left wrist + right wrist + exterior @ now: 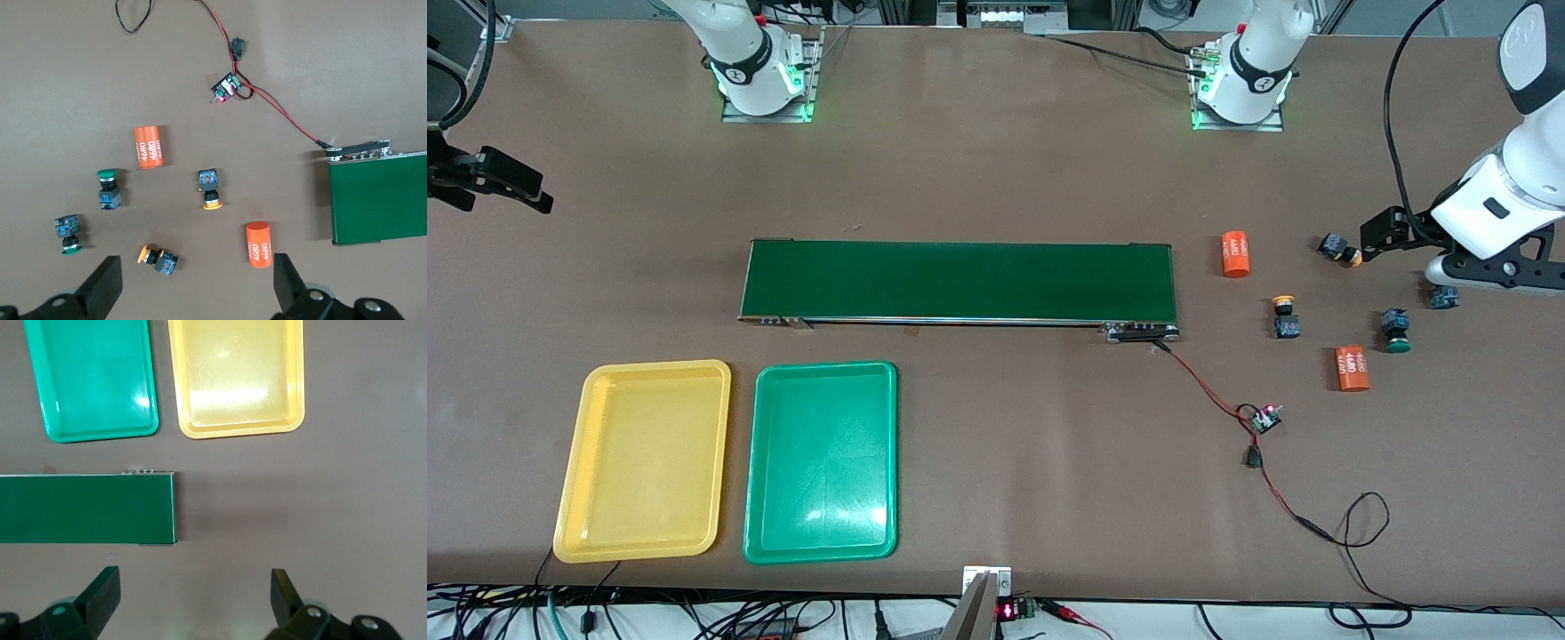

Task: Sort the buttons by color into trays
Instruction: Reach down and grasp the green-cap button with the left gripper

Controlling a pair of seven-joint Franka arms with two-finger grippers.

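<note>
A: Progress?
B: None yet. Yellow tray (644, 462) and green tray (821, 462) hold nothing. All four buttons (210, 189) sit loose on the bench (996, 178) at the left arm's end, among two orange cylinders (1352, 368).
A: Arms?
B: Left gripper (197, 283) hangs over the buttons, fingers apart, nothing held. Right gripper (195, 597) waits over the belt (959, 281) end near the trays, fingers apart.

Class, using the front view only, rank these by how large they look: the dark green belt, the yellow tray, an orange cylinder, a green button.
1. Dark green belt
2. Yellow tray
3. Orange cylinder
4. Green button
</note>
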